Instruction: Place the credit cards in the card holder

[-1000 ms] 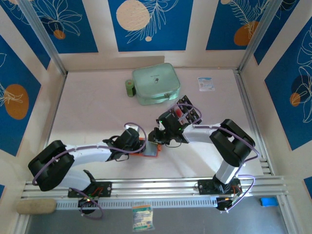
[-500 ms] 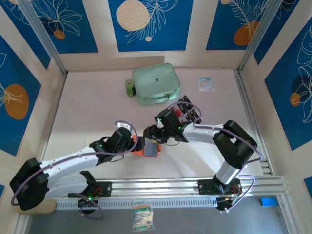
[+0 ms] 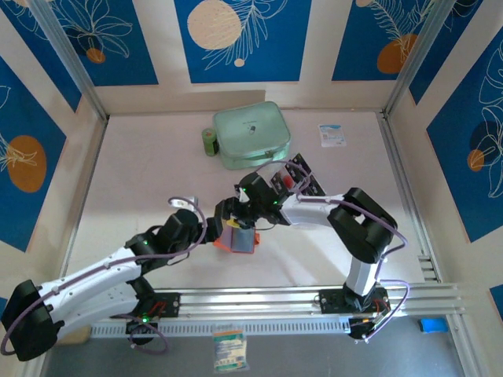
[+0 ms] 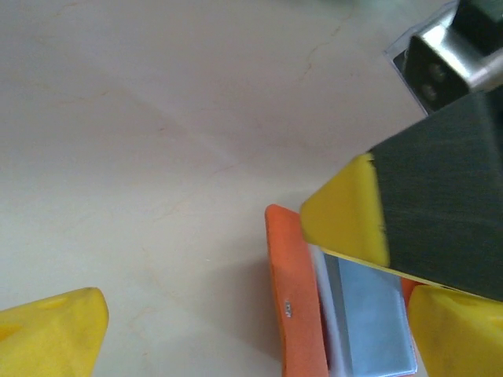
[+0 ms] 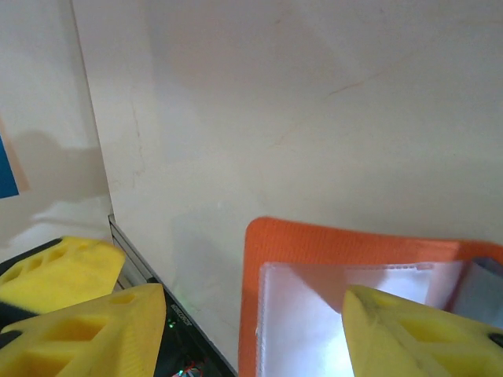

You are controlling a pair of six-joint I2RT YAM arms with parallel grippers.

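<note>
The card holder (image 3: pixel 224 241) is a small orange-red wallet lying open on the table, its greyish clear pocket (image 3: pixel 244 240) facing up. My left gripper (image 3: pixel 209 234) is open at its left edge, and in the left wrist view the card holder (image 4: pixel 295 298) lies between the wide-apart fingers (image 4: pixel 52 330). My right gripper (image 3: pixel 230 215) hangs open over the holder's far side, with the orange corner (image 5: pixel 314 236) and the clear pocket (image 5: pixel 306 314) beneath it. The credit cards (image 3: pixel 305 177), black with red, stand in a clear rack behind the right arm.
A mint-green zip case (image 3: pixel 251 135) and a green roll (image 3: pixel 209 142) sit at the back. A white-and-blue packet (image 3: pixel 332 134) lies back right. The metal rail (image 3: pixel 259 302) runs along the near edge, with a small packet (image 3: pixel 229 349) in front of it.
Both grippers have opened. The left arm has risen and shifted a little to the left. The right gripper has shifted left over the holder, which now lies open on the table.
</note>
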